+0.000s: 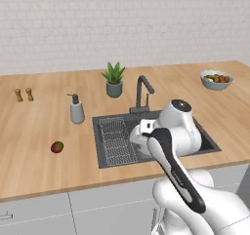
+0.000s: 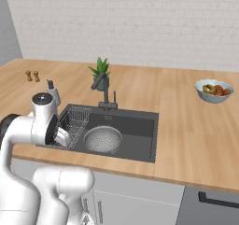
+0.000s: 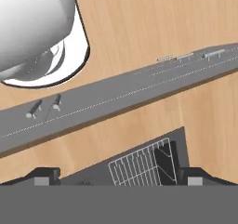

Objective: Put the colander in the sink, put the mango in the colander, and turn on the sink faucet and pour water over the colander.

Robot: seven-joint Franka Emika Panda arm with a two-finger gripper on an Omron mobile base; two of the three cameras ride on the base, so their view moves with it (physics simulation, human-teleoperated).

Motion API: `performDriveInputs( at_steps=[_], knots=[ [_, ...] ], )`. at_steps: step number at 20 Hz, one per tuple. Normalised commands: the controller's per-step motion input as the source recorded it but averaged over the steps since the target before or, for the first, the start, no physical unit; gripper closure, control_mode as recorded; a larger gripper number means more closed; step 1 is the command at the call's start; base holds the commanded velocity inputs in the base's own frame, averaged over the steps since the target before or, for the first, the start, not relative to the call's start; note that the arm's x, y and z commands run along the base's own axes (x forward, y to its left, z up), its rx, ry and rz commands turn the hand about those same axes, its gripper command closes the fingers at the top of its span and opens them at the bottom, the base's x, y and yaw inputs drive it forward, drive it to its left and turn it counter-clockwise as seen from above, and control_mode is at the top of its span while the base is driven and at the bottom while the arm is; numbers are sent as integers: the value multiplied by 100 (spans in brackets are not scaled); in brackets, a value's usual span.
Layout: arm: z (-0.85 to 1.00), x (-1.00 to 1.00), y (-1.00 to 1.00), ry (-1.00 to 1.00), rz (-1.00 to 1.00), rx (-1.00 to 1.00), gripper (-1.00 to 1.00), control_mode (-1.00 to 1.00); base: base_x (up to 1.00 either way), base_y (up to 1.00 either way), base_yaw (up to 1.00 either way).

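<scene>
The pale perforated colander [image 2: 102,139] sits upright on the floor of the dark sink [image 2: 137,128], beside the wire rack [image 2: 74,121]. On the wooden counter left of the sink [image 1: 211,142] lies the small red-green mango [image 1: 57,146]. The dark gooseneck faucet [image 1: 142,93] [image 2: 104,90] stands behind the basin. My gripper [image 2: 64,137] hangs over the rack end of the sink, apart from the colander. In the hand view the gripper [image 3: 119,177] is open, its fingertips [image 3: 44,175] wide apart with nothing between them, above the rack [image 3: 144,165].
A grey soap dispenser [image 1: 76,109] stands left of the sink and a potted plant [image 1: 114,79] behind it. At the far right is a bowl of fruit [image 1: 216,79]. Two small shakers [image 1: 23,94] stand at the far left. My arm hides the sink's middle in the left base view.
</scene>
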Motion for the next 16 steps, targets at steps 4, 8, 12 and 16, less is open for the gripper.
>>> performDriveInputs(
  at_steps=[4, 8, 12, 16],
  knots=[
    [12, 24, 100, 2, -1, 0, -100, -100, 0, 0, 0],
    [13, 40, 100, 1, 0, 0, -100, -100, 0, 0, 0],
    [12, 53, 100, 1, 0, 0, -100, -100, 0, 0, 0],
    [8, 61, 98, 3, 0, 0, -100, -100, 0, 0, 0]
  ],
)
